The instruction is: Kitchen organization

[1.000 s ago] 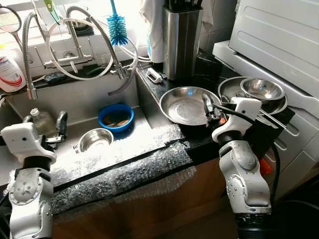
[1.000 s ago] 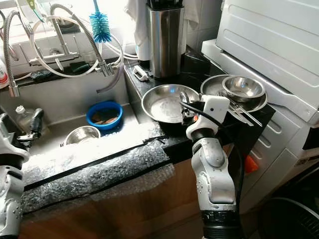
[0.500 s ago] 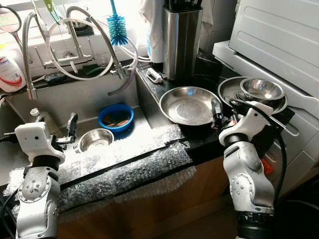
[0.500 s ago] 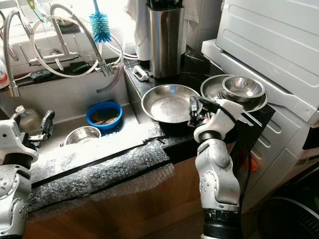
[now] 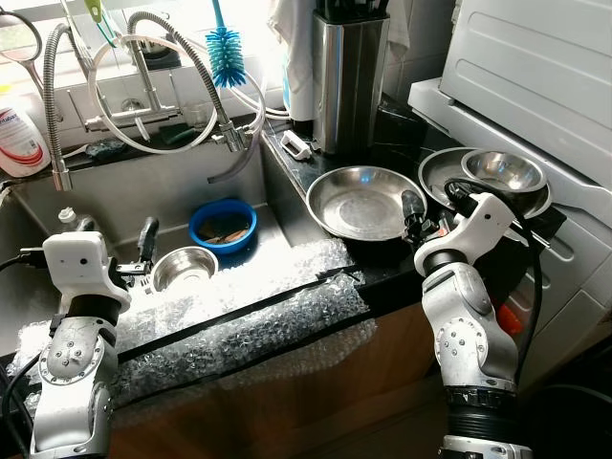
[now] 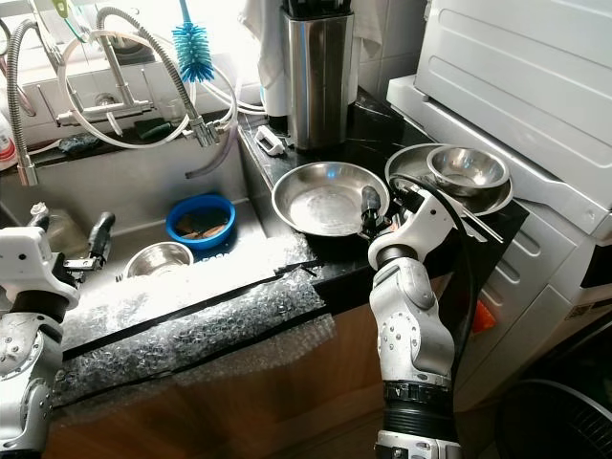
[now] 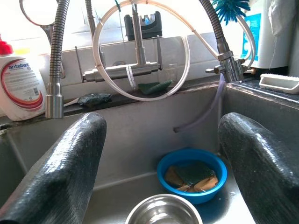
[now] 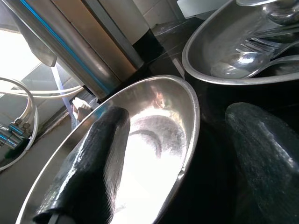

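Astride the pan [image 8: 154, 140] rim, right gripper [image 8: 187, 154] fingers spread.

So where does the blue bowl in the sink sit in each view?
Left eye view: blue bowl in the sink, behind the small steel bowl.
Right eye view: same spot.
Left wrist view: low, between the fingers.
Right wrist view: not in it.
Shared landmark: the steel bowl.
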Tool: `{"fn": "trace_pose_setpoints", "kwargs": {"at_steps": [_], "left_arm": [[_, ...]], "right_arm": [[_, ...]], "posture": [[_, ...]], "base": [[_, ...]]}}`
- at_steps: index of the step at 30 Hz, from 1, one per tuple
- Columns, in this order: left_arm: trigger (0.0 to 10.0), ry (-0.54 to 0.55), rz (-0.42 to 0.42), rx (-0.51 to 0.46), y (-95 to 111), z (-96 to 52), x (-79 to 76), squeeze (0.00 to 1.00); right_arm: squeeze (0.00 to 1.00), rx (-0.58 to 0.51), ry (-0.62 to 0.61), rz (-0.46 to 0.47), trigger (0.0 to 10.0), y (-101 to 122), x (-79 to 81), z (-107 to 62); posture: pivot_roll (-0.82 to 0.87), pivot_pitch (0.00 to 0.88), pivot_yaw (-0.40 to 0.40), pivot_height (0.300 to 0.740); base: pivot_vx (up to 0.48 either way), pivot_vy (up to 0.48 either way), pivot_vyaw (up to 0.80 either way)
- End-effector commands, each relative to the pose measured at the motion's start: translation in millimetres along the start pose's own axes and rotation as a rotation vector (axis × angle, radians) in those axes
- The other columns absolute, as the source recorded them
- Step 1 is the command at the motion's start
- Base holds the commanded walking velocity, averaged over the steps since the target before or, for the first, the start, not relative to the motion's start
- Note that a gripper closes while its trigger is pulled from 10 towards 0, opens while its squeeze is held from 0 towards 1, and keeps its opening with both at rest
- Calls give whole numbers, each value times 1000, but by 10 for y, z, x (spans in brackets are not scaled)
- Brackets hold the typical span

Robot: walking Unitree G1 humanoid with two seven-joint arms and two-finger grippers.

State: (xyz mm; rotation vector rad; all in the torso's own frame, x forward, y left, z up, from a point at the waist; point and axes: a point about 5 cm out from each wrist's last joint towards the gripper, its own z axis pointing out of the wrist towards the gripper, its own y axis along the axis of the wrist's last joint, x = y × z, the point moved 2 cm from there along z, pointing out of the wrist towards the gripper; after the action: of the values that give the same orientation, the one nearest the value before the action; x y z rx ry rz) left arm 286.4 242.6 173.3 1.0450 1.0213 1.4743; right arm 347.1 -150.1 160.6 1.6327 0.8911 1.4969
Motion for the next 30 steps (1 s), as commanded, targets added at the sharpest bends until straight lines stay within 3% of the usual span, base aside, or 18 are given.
{"fn": "trace_pose_setpoints", "kwargs": {"at_steps": [1, 14, 15, 17, 19, 20, 21, 22, 27, 28, 30], "left_arm": [[10000, -11, 20, 0, 30, 19, 1, 0], [10000, -38, 32, 6, 18, 39, -45, 0], [10000, -38, 32, 6, 19, 39, -44, 0], [10000, -40, 34, 7, 18, 41, -49, 0], [10000, -43, 36, 8, 14, 42, -54, 0], [10000, -52, 40, 11, 10, 45, -68, 0], [10000, -52, 40, 11, 10, 45, -68, 0], [10000, -59, 44, 12, 8, 48, -80, 0], [10000, -63, 48, 11, 10, 53, -87, 0], [10000, -64, 48, 11, 10, 54, -90, 0], [10000, -68, 51, 12, 7, 60, -98, 0]], "right_arm": [[0, 11, 1, 15, 10000, 0, 41, 26], [0, 59, -21, -23, 10000, -90, 43, 72], [0, 59, -20, -24, 8392, -92, 46, 74], [0, 64, -19, -28, 4157, -104, 53, 87], [0, 73, -18, -36, 3922, -117, 58, 95], [0, 81, -15, -41, 4863, -129, 71, 110], [0, 81, -15, -41, 4863, -129, 71, 110], [0, 81, -12, -39, 10000, -129, 88, 125], [0, 85, -9, -48, 10000, -132, 116, 157], [0, 86, -9, -48, 4706, -135, 118, 160], [0, 94, -7, -53, 1804, -147, 124, 170]], "posture": [[-115, 0, 41, 740], [-113, 0, 45, 740], [-113, 0, 45, 740], [-113, 0, 45, 740], [-110, 0, 45, 740], [-110, 0, 45, 740], [-110, 0, 45, 740], [-110, 0, 45, 740], [-108, 0, 48, 740], [-108, 0, 48, 740], [-106, 0, 48, 740]], "base": [[0, 0, 0], [0, 0, 0], [0, 0, 0], [0, 0, 0], [0, 0, 0], [0, 0, 0], [0, 0, 0], [0, 0, 0], [0, 0, 0], [0, 0, 0], [0, 0, 0]]}}
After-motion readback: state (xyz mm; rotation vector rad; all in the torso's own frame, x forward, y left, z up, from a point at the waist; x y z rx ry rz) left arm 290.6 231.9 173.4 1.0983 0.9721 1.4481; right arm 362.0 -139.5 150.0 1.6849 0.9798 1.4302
